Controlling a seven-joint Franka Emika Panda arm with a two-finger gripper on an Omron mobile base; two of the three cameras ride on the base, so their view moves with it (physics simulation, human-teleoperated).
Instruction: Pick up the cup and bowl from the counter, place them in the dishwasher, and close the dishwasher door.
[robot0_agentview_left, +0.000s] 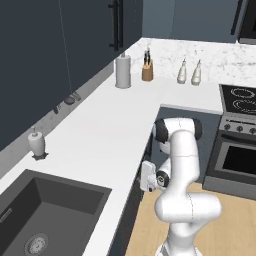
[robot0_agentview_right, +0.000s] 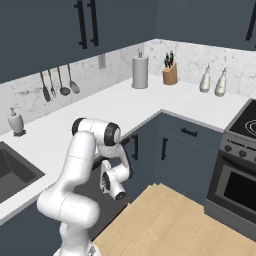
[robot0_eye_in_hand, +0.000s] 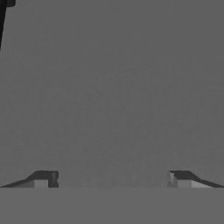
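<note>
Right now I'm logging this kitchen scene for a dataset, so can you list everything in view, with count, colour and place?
counter: one, white speckled, L-shaped along the walls
sink: one, dark grey, set in the counter's near end
soap dispenser: one, white, behind the sink
paper towel roll: one, white, near the corner
knife block: one, tan, back corner
bottles: two, white, beside the stove
utensils: four, dark, hanging on the backsplash
stove: one, steel with black cooktop, far right
cabinets: dark blue-grey, above and below the counter
floor: light wood
dishwasher door: flat dark grey, directly before the hand camera
gripper: one, dark fingertips apart, holding nothing
arm: one, white, folded low beside the counter
</note>
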